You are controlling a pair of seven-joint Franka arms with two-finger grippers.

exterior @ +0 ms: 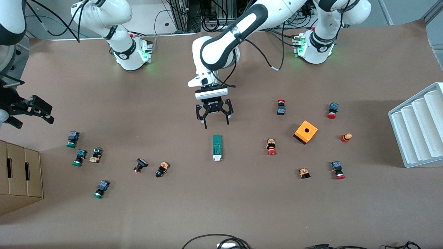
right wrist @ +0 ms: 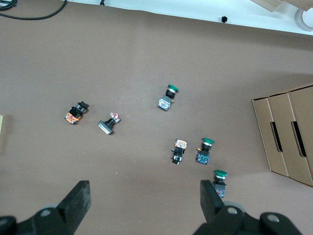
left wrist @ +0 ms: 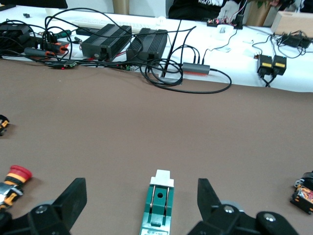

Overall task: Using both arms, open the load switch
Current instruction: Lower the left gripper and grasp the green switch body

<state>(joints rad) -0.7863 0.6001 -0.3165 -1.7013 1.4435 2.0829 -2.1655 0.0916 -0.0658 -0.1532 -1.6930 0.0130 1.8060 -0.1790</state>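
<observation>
L gripper was up over the table, fingers spread wide, nothing between them. Load switch lay flat on the table just below the fingertips in the front view, not touched. In L wrist view the switch sat centred between the two fingers, white end piece pointing away from the gripper, green body toward it.

R gripper hung over the R arm's end of the table, fingers also spread, holding nothing; that arm was waiting. Under and ahead of it: green-capped buttons, plus a couple of black/orange parts. Cardboard box sat beside those, at the table edge on the same end.

Outward from the L fingers, toward the L arm's end: red-capped buttons, orange cube w/ round hole on top, then a white ribbed tray at the table edge. Toward the R arm's end from the switch: two small black button parts, near each other, well apart from the switch.
</observation>
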